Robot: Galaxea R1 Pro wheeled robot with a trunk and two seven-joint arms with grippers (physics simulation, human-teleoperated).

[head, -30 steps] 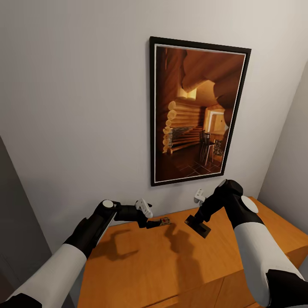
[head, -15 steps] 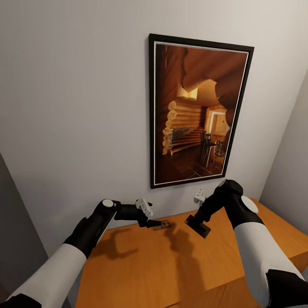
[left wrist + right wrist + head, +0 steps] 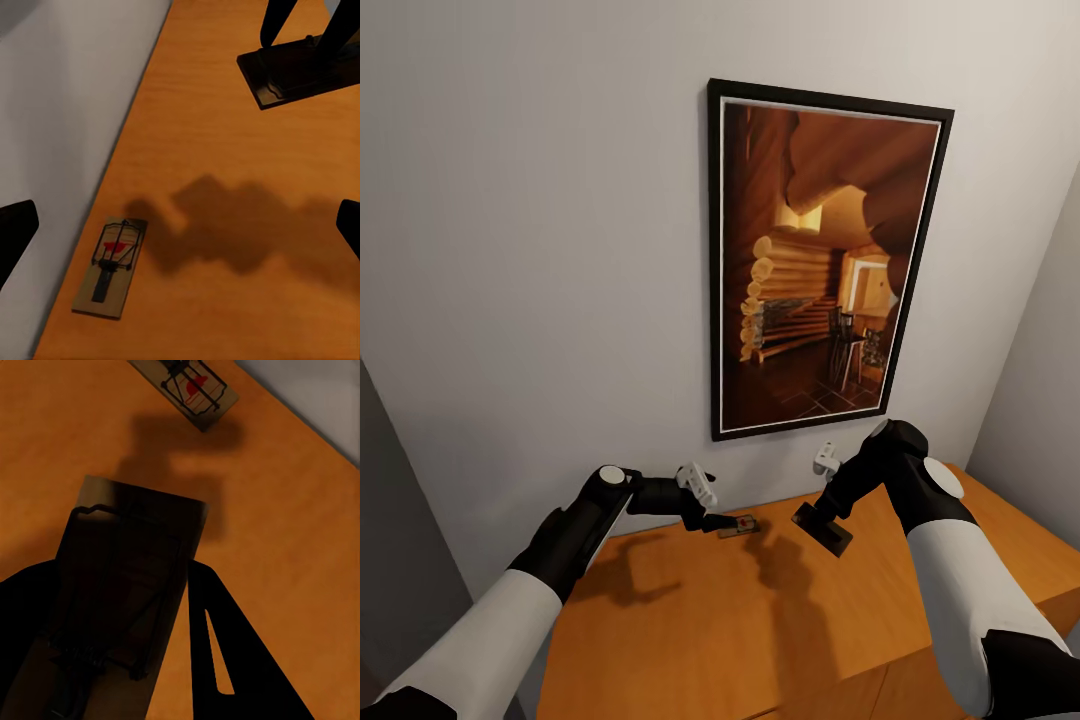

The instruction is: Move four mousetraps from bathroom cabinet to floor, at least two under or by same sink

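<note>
On the orange cabinet (image 3: 760, 620) top, near the wall, one mousetrap (image 3: 740, 525) lies flat just beside the left gripper (image 3: 712, 522). The right gripper (image 3: 822, 525) seems to hold a second, dark mousetrap (image 3: 826, 533) above the wood.

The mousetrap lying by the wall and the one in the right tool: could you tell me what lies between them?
Bare cabinet top, shadowed, between the loose mousetrap and the held mousetrap, per the left wrist view.

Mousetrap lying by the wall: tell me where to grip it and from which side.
Grip the mousetrap across its long wooden edges, coming from above with the open left gripper. It lies flat on the cabinet with its wire spring facing up, so the narrow sides offer the cleanest hold.
</note>
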